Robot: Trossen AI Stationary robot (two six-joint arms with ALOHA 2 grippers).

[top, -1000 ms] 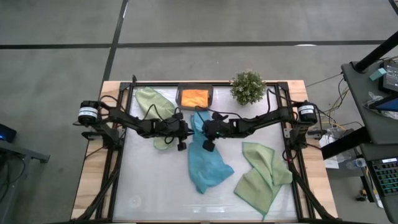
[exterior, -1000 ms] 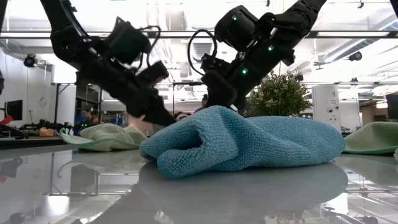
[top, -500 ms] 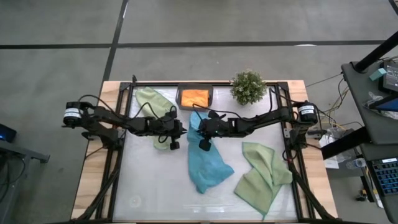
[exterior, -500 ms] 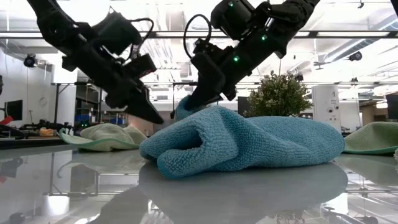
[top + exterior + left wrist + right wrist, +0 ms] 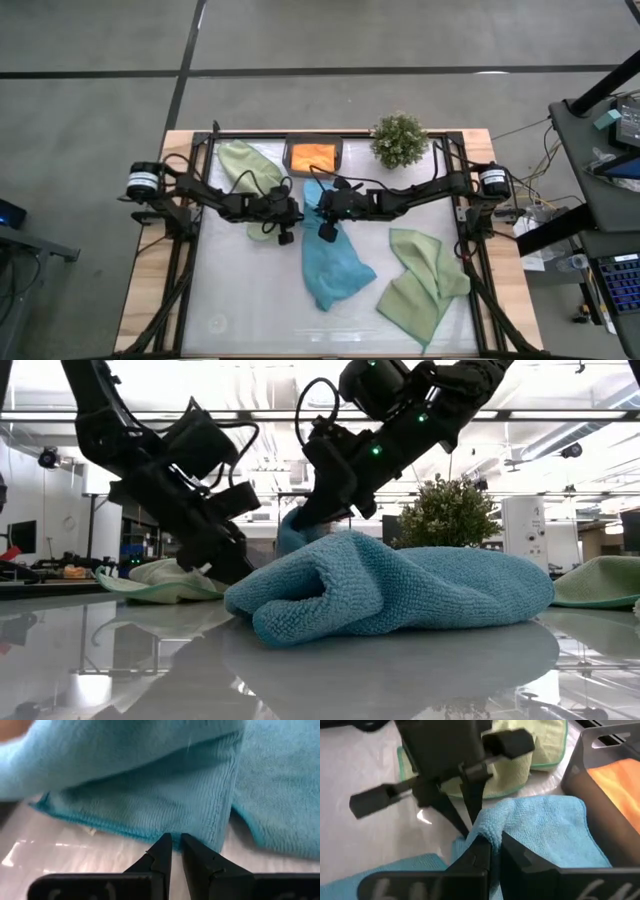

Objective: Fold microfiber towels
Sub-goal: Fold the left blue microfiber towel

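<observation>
A teal-blue towel (image 5: 330, 262) lies rumpled at the table's middle, its far end raised. My right gripper (image 5: 316, 207) is shut on that far end. My left gripper (image 5: 297, 212) stands just to its left, with its fingers shut but for a sliver and their tips (image 5: 173, 840) at the towel's hemmed edge (image 5: 220, 815), low over the table (image 5: 228, 570). One sage green towel (image 5: 246, 166) lies at the back left and another (image 5: 420, 282) at the front right. An orange towel (image 5: 313, 156) lies in a dark tray. My right gripper pinches a bunched fold of the teal towel near its far end (image 5: 492, 831) between its two fingers, slanting down from above and from the table's right. That end is lifted (image 5: 297, 530); the rest of the towel lies on the table. My left gripper's tips stand at the teal towel's hem; whether they touch it, I cannot tell.
A bushy potted plant (image 5: 398, 139) stands at the back right, beside the dark tray (image 5: 288, 157). A dark frame (image 5: 470, 230) runs around the table top. Bare table top (image 5: 240, 300) shows at the front left.
My left gripper drew back toward the table's left and rose, then came back down toward the teal towel's edge. My right gripper, staying shut, has raised the towel's far end a little; the rest of the towel has stayed in place.
</observation>
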